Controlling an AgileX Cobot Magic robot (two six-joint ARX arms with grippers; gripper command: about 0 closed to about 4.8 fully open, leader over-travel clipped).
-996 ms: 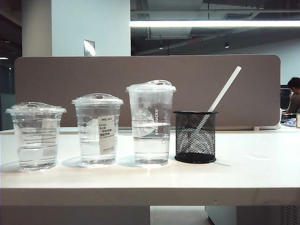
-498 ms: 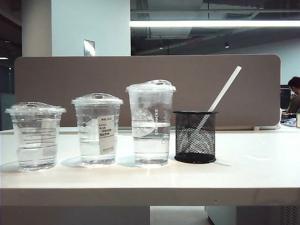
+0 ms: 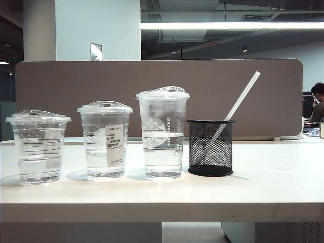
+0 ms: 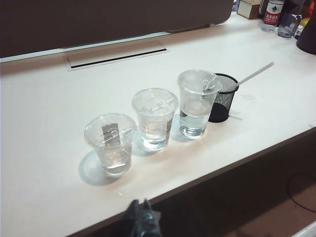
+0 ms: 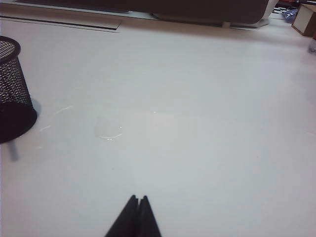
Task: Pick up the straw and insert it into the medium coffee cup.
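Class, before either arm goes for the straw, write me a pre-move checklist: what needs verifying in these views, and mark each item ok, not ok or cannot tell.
1. Straw reachable: leans upright in the black mesh holder, top end sticking well out. Ok.
2. Medium coffee cup located: labelled cup, middle of the three, standing upright. Ok.
3. Lid opening for the straw: dome lid is on; the hole cannot be made out. Cannot tell.
4. Left gripper ready to grasp: at the table's near edge, short of the cups, fingers together. Not ok, must open.
5. Right gripper: over bare table beside the holder, shut, holding nothing. Not ok for grasping.
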